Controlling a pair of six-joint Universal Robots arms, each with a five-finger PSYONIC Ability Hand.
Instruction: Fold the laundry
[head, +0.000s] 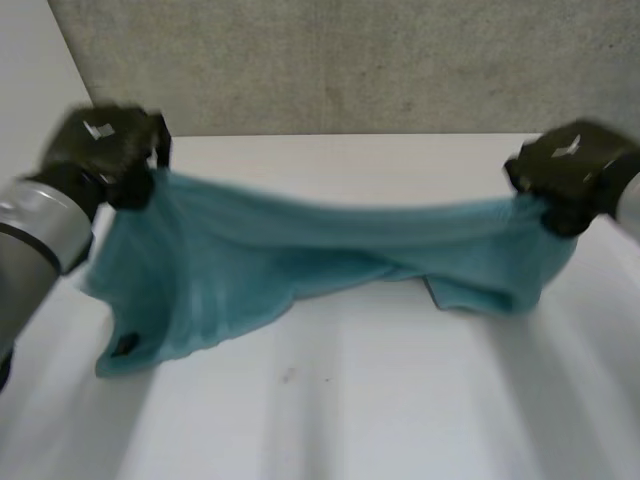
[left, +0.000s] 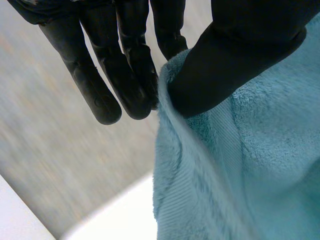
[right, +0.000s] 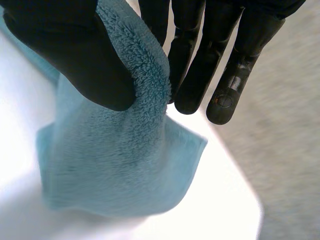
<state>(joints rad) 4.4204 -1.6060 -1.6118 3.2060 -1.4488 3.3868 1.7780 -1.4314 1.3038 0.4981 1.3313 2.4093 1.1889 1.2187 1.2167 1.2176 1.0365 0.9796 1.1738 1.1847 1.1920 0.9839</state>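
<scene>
Head view: teal towel (head: 300, 250) strung betw both hands, lifted over white table (head: 350, 420). L hand (head: 105, 150) on one upper corner, at table's far left. R hand (head: 572, 172) on other upper corner, far right. Top edge sags in the middle betw them. Left part hangs lower and wider, small dark tag (head: 126, 345) near its bottom corner; can't tell if that corner touches table. Right part bunched under R hand. Grey wall (head: 350, 60) behind table

L wrist view: L hand closed on towel edge, thumb (left: 235, 55) pressed onto cloth, straight fingers (left: 125, 85) behind it. Cloth hangs from the pinch, table beyond

R wrist view: R hand w/ same grip, thumb on front of pile, straight fingers behind, cloth nipped betw. Towel corner hangs past fingertips over table
</scene>
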